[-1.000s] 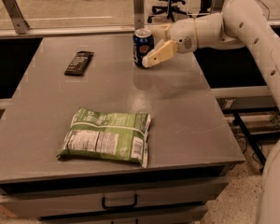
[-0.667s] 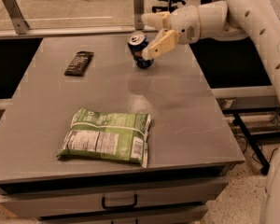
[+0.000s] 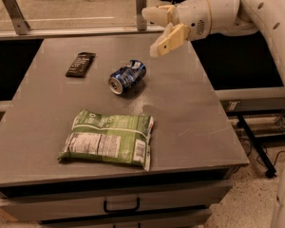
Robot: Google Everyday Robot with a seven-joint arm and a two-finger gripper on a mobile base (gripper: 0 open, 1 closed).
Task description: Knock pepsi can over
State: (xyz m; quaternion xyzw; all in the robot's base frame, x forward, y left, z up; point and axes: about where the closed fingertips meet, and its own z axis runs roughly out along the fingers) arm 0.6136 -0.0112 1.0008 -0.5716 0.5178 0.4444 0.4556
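Observation:
The pepsi can (image 3: 127, 76), dark blue with a silver end, lies on its side near the middle of the grey table (image 3: 190, 108), its end facing front left. My gripper (image 3: 154, 31) hangs above the table's far right part, up and to the right of the can, apart from it. Its two cream fingers are spread open and hold nothing.
A green snack bag (image 3: 109, 139) lies flat at the front of the table. A flat dark bar wrapper (image 3: 80, 63) lies at the far left. A glass railing with metal posts (image 3: 141, 6) runs behind the table. A drawer handle (image 3: 121, 206) shows below the front edge.
The can was upright at the far side by my gripper; it has tipped and now lies on its side nearer the middle. My gripper has lifted and moved away from it.

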